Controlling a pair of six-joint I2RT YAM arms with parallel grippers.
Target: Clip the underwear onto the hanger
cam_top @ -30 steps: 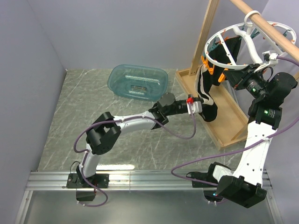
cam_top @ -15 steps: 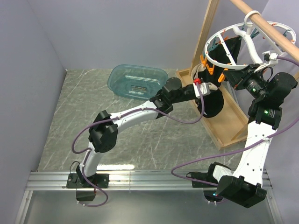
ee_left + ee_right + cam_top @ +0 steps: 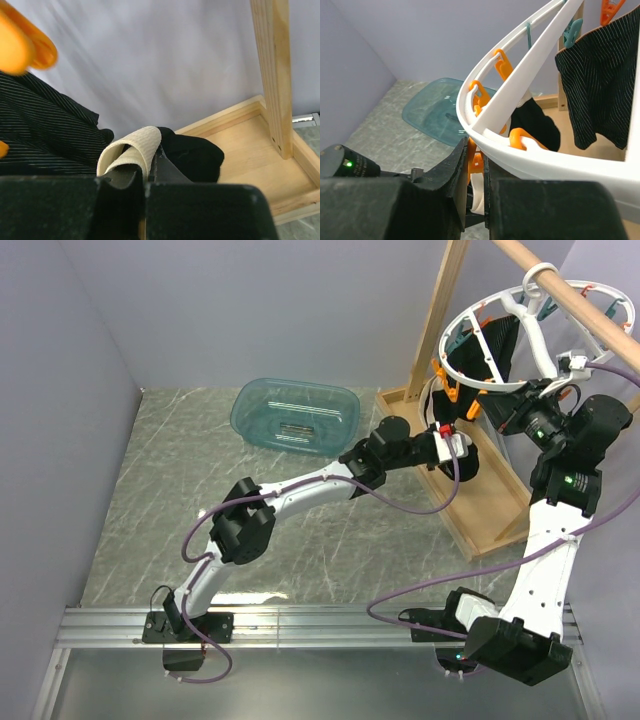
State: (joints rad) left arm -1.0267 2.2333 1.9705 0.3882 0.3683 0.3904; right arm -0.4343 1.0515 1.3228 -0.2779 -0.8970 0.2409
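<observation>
- Basin [image 3: 296, 412]: teal and see-through, on the marbled table [image 3: 160, 500] towards the far wall, well apart from both grippers.
- Left arm: stretched from its base at the near edge diagonally across the table to the wooden rack [image 3: 490, 512].
- Left gripper [image 3: 456, 446]: over the rack's base tray, its 2 jaws pressed together on a folded loop of cream waistband [image 3: 131, 150], as the wrist view shows.
- Underwear [image 3: 463, 470]: black, held up by the waistband in the left gripper. The rest of it droops over the rack's base, below the hanger's near rim.
- Orange clip [image 3: 470, 150]: hangs from the hanger's rim and sits between the right fingers. The black underwear shows just behind it in the right wrist view.
- Right gripper [image 3: 475, 172]: under the white rim, its 2 jaws nearly together, pinching the orange clip.
- Hanger [image 3: 545, 165]: white ring with inner bars, hooked over the rack's pole, with orange and teal clips along it.
- Striped garment [image 3: 600, 85]: dark with fine pinstripes, already clipped to the hanger's far side.
</observation>
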